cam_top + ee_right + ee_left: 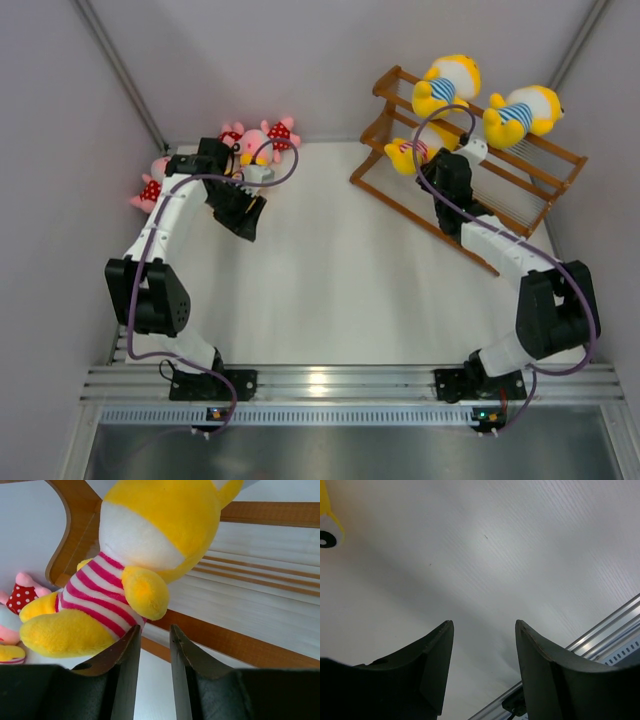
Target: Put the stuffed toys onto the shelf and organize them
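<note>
The brown shelf [520, 185] stands at the far right. Two yellow toys in blue stripes [447, 85] [520, 112] sit on its top tier. A yellow toy in pink stripes [410, 152] leans at its left end, close in the right wrist view [150, 525]. My right gripper [438, 162] [155, 632] is just below this toy, narrowly open and empty. Three pink toys [262, 140] [232, 132] [150, 185] lie at the far left. My left gripper [250, 225] [484, 625] is open and empty over bare table beside them.
A shelf rail [240, 642] crosses just beyond my right fingertips. A pink toy [22, 595] shows at the left of the right wrist view. A yellow toy part [327, 525] is at the left wrist view's edge. Grey walls close in both sides.
</note>
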### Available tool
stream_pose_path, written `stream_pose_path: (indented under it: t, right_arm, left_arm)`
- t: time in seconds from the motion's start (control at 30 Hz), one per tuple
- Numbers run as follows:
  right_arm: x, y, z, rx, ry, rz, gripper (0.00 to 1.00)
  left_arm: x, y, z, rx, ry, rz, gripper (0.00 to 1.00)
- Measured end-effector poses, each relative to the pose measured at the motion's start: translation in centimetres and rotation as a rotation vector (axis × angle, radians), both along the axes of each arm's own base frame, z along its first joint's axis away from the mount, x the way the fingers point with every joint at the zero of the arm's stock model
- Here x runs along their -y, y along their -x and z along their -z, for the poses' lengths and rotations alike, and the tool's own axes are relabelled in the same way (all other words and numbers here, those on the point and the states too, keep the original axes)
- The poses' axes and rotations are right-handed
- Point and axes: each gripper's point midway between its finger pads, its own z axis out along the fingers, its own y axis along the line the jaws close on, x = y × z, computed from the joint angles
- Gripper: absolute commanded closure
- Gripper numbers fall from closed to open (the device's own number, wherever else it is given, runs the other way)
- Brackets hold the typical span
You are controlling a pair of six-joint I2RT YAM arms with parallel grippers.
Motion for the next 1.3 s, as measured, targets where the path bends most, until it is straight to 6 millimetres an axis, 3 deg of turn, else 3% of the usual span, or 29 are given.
stream_pose_path:
  t: [0.13,0.27,0.43,0.63,0.8,0.87,0.9,0.93,1.0,1.17,1.3]
  right_arm:
    - [0.4,0.5,-0.4,0.008,-0.005,0.017,0.68]
    - [1.1,2.1,-1.3,0.019,0.003,0.023,0.65]
    - [1.7,3.6,-3.3,0.057,0.022,0.018,0.62]
    - [2.3,5.2,-3.5,0.056,0.061,0.01,0.6]
    - [2.4,5.6,-3.4,0.044,0.086,-0.002,0.59]
    - [2.4,5.8,-3.6,0.044,0.09,-0.011,0.57]
    - [2.4,6.0,-3.8,0.047,0.091,-0.016,0.57]
    - [2.4,6.2,-4.1,0.052,0.092,-0.02,0.55]
    - [2.2,6.6,-4.8,0.071,0.095,-0.038,0.53]
    - [1.4,8.0,-6.8,0.118,0.126,-0.13,0.4]
    - [0.2,9.3,-8.3,0.156,0.188,-0.249,0.29]
  left_arm:
    - [-0.5,-0.3,0.6,0.005,-0.017,-0.015,0.41]
    - [-2.6,-2.9,1.7,0.05,-0.085,-0.093,0.41]
    - [-5.0,-8.8,4.2,0.098,-0.167,-0.215,0.38]
    - [-6.1,-16.4,6.0,0.207,-0.208,-0.348,0.31]
    - [-7.5,-20.2,7.0,0.274,-0.271,-0.426,0.31]
    - [-7.9,-21.1,8.0,0.278,-0.297,-0.443,0.36]
    - [-8.1,-21.3,8.8,0.269,-0.311,-0.447,0.55]
    - [-8.3,-21.3,9.5,0.258,-0.323,-0.452,0.66]
    - [-8.5,-21.2,10.4,0.243,-0.338,-0.452,1.0]
    - [-8.4,-21.3,10.4,0.244,-0.283,-0.444,1.0]
    - [-7.7,-19.2,9.5,0.242,-0.174,-0.384,1.0]
